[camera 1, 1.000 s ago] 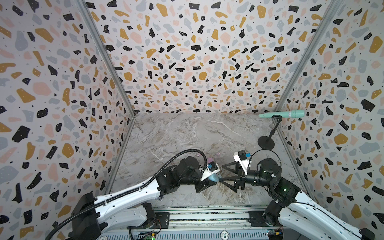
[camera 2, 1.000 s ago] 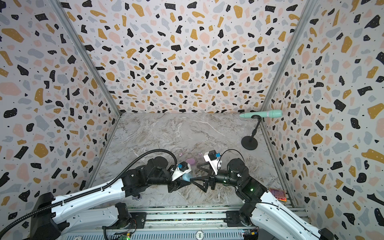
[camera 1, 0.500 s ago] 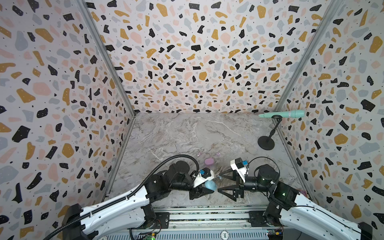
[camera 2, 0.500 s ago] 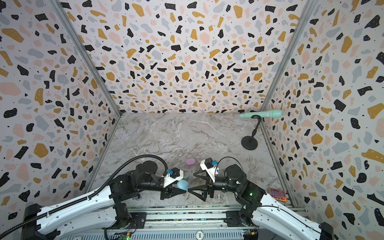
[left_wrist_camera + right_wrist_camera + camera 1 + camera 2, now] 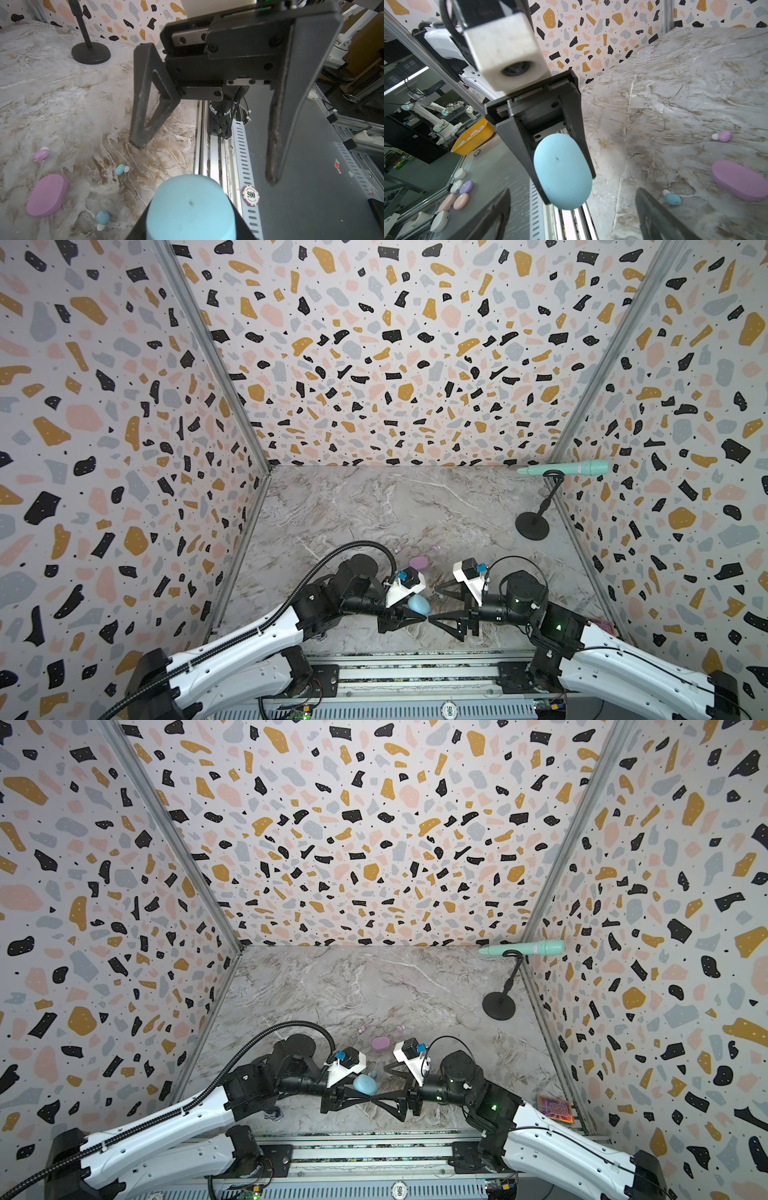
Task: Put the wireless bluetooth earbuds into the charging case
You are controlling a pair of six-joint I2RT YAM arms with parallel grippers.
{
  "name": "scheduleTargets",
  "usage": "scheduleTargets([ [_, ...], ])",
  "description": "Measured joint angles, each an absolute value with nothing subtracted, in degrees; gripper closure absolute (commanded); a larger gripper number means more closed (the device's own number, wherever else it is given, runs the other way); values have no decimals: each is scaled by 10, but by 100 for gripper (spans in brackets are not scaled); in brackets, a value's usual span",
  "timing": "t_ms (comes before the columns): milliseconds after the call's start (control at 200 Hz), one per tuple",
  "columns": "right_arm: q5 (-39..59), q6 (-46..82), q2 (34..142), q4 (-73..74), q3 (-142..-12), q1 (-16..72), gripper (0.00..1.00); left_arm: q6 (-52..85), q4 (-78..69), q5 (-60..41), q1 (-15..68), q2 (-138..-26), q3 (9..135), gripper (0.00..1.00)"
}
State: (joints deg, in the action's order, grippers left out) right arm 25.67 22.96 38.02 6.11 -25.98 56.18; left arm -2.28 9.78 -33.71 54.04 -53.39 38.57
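L gripper [image 5: 415, 614] clamps blue case [image 5: 419, 603], facing R gripper [image 5: 433, 605].

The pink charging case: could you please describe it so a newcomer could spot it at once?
On the marble table, look near the middle of the front edge, where the left gripper clamps a blue case. Just beyond it a closed pink case lies flat and free. It is the only pink oval, far bigger than the tiny pink earbuds behind it.

At the table [image 5: 374, 506]: 2 cases [image 5: 418, 562], 2 pink earbuds [image 5: 398, 548], 2 blue earbuds [image 5: 120, 169]
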Motion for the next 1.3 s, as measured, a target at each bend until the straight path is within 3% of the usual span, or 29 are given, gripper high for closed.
scheduleTargets([
  [1301,158,220,413,57,-273,580,7,-21,90,-347,530,-534,385,100],
])
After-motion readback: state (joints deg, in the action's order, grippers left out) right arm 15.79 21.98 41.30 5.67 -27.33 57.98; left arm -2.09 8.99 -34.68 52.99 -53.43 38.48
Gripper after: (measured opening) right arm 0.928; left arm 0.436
